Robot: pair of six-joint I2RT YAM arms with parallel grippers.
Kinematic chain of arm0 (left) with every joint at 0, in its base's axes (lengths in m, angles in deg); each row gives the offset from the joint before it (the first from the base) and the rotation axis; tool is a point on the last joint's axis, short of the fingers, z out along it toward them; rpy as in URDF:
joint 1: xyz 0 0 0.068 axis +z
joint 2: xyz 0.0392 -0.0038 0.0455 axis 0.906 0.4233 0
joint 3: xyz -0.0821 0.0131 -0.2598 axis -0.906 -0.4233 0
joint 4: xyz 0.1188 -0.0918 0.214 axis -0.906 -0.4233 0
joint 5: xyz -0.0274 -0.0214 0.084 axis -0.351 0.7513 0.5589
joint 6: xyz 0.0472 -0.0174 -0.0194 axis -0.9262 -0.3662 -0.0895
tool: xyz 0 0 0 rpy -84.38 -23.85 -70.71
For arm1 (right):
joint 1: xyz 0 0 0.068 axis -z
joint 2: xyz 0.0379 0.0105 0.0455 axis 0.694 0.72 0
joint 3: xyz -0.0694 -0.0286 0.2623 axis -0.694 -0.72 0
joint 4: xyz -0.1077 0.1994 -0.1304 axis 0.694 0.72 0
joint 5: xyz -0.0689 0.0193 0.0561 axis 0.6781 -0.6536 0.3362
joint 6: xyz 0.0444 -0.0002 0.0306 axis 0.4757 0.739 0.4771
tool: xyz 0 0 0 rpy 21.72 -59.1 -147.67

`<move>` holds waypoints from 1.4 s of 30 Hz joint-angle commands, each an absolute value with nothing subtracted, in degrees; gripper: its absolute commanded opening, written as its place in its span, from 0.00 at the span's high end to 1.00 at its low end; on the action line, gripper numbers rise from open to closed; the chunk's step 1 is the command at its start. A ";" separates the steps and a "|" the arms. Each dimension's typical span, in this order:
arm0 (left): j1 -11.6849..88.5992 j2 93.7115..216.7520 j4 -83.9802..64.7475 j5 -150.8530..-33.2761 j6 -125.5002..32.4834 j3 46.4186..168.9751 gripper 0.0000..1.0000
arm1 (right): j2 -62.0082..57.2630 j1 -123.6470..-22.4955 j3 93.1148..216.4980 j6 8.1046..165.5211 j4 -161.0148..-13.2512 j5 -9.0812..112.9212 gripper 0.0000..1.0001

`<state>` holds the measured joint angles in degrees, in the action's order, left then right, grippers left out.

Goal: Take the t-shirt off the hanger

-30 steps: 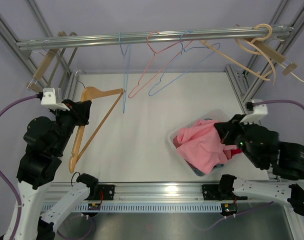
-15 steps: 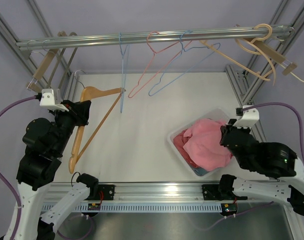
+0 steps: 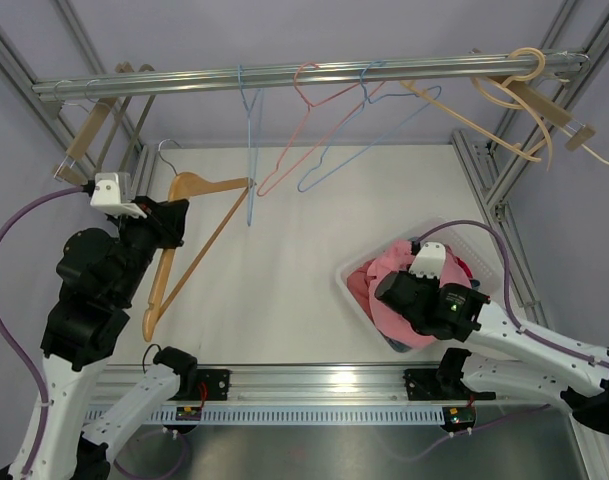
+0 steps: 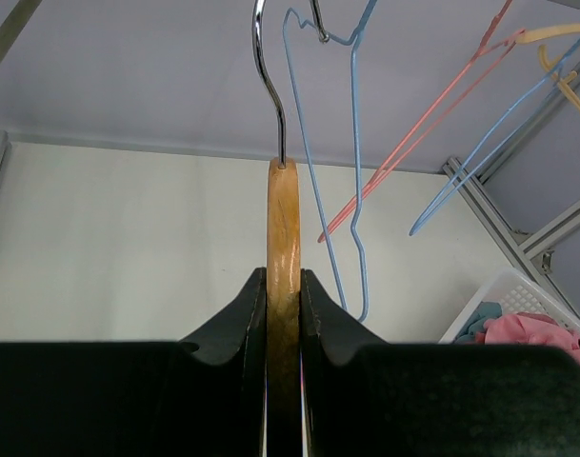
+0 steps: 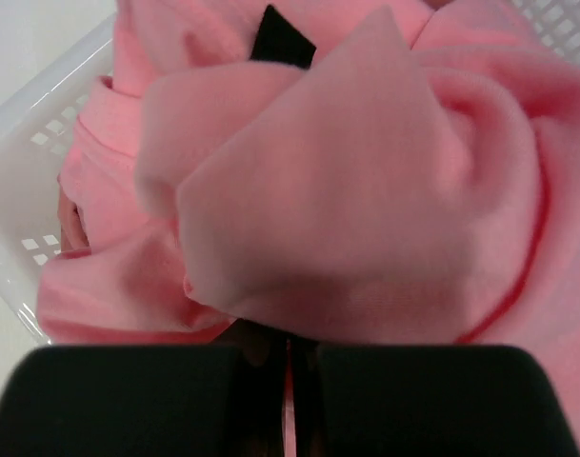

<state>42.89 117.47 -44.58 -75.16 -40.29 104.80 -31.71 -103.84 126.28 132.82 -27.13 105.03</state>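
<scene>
walls (image 3: 284, 30): plain, pale lilac | bench (image 3: 284, 290): white and matte, evenly lit, shadows soft | frame posts (image 3: 479, 172): aluminium extrusion, stood at the far corners | rail (image 3: 304, 75): aluminium bar, ran across the top | track (image 3: 314, 377): silver metal, lay along the bench's near edge

— Where is the wooden hanger (image 3: 160, 285)?
— The left tool (image 3: 156, 226) grips it above the desk (image 3: 284, 260), hook toward the rail (image 3: 284, 75).
— And the pink t-shirt (image 3: 389, 256)?
— It lies in the white basket (image 3: 452, 226), and the right tool (image 3: 392, 288) is down on it.
</scene>
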 commanded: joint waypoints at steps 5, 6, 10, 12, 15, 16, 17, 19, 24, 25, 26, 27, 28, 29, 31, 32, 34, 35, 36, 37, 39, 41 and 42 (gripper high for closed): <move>42.81 120.61 -38.62 -74.66 -40.60 109.08 1.00 | -39.41 -102.48 127.22 134.59 -30.18 102.71 0.62; 42.72 121.04 -38.44 -74.49 -40.77 109.44 1.00 | -42.29 -102.48 128.81 133.88 -29.20 102.63 0.54; 42.81 123.41 -38.61 -73.96 -42.00 111.81 1.00 | -48.19 -102.57 135.50 127.04 -27.26 96.33 0.16; 42.90 125.25 -38.44 -72.74 -42.88 112.87 1.00 | -50.13 -102.57 138.75 125.44 -26.82 93.68 0.07; 43.25 127.37 -38.44 -69.31 -44.20 113.31 1.00 | -52.59 -102.48 139.99 122.02 -28.83 88.15 0.01; 43.42 127.72 -38.44 -68.78 -44.90 113.48 1.00 | -53.04 -102.57 140.08 120.97 -29.89 87.43 0.01; 43.60 128.16 -37.83 -68.34 -45.34 113.49 1.00 | -53.48 -102.48 140.08 120.69 -30.24 86.81 0.00; 44.30 129.65 -37.30 -66.85 -46.83 114.36 1.00 | -53.92 -102.48 140.17 119.81 -31.30 85.58 0.00; 44.57 131.77 -29.69 -66.49 -49.47 114.28 1.00 | -52.43 -102.48 140.26 118.14 -33.41 84.26 0.01; 44.57 132.03 -28.43 -66.23 -50.08 114.28 1.00 | -52.17 -102.48 140.17 117.88 -33.93 83.91 0.01; 44.74 132.99 -26.59 -66.23 -50.44 114.80 1.00 | -51.82 -102.57 139.91 117.88 -33.85 83.65 0.00; 45.35 133.61 -26.14 -66.40 -50.70 115.33 1.00 | -51.38 -102.48 139.82 117.88 -33.85 83.82 0.01; 45.62 134.14 -25.61 -66.58 -51.14 115.94 1.00 | -51.46 -102.48 139.47 118.14 -33.85 84.17 0.00; 45.88 134.93 -25.52 -66.75 -51.23 117.77 1.00 | -51.46 -102.48 138.86 118.32 -33.94 84.52 0.00; 46.85 137.56 -25.69 -67.37 -51.32 119.45 1.00 | -51.99 -102.57 138.24 118.67 -34.46 84.70 0.01; 47.20 138.35 -25.78 -67.72 -51.06 120.77 1.00 | -52.34 -102.57 137.63 118.76 -34.73 84.70 0.01; 48.08 140.81 -25.78 -68.77 -50.53 121.92 1.00 | -52.95 -102.57 137.36 118.93 -34.99 84.17 0.01; 48.43 141.52 -25.78 -68.95 -50.44 122.53 1.00 | -53.13 -102.48 137.36 119.11 -34.73 84.26 0.00; 48.96 142.92 -25.70 -69.38 -50.27 123.58 1.00 | -53.31 -102.57 137.44 119.11 -34.47 84.26 0.01; 49.22 143.63 -25.69 -69.65 -50.27 124.12 1.00 | -53.39 -102.48 137.53 119.28 -34.03 84.35 0.00; 49.75 145.21 -26.05 -70.09 -50.18 125.52 1.00 | -53.83 -102.48 137.53 119.28 -33.94 84.35 0.01; 50.10 146.00 -26.22 -70.18 -50.09 125.79 1.00 | -54.01 -102.48 137.44 119.20 -34.29 84.35 0.00; 50.36 146.36 -26.22 -70.18 -50.09 125.70 1.00 | -54.18 -102.48 137.44 119.20 -34.38 84.17 0.01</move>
<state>49.65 145.84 -31.31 -69.24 -49.99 122.84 -53.45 -102.86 137.52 120.09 -32.62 85.38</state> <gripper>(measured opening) 0.176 0.993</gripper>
